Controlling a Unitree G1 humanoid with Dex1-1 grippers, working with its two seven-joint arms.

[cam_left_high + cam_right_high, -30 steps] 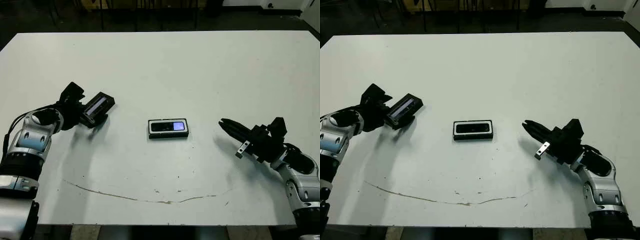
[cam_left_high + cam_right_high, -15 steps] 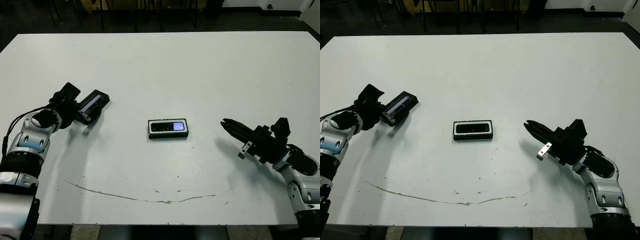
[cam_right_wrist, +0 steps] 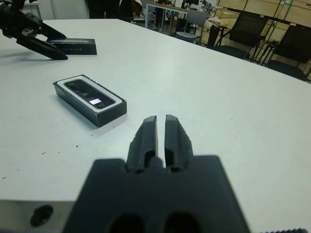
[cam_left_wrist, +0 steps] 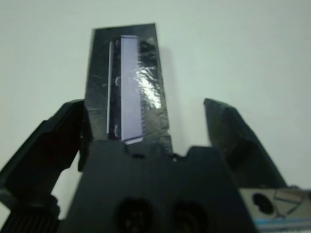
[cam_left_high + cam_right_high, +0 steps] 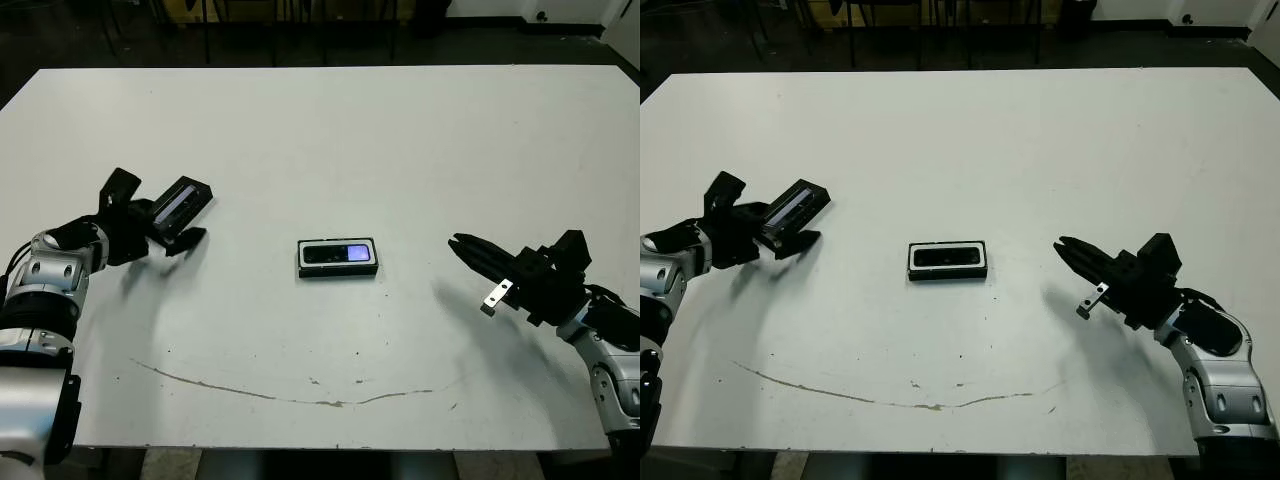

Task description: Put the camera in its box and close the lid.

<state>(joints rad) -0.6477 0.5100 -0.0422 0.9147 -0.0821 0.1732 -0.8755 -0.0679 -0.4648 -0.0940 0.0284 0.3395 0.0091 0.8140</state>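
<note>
The table (image 5: 400, 140) carries the box (image 5: 337, 270) near its middle, with the camera (image 5: 336, 253) lying inside (bluish panel up). The lid (image 5: 180, 204) sits well to the left, between the spread fingers of the left gripper (image 5: 178, 222). The right gripper (image 5: 462, 245), fingers pressed together, hovers empty right of the box.

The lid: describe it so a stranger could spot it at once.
Start from the white table and go to its left side, where the left gripper hangs with open jaws. The lid sits tilted between them, a flat black rectangle. Unlike the box at mid-table, it has a long pale glossy strip, not a small bluish panel.
</note>
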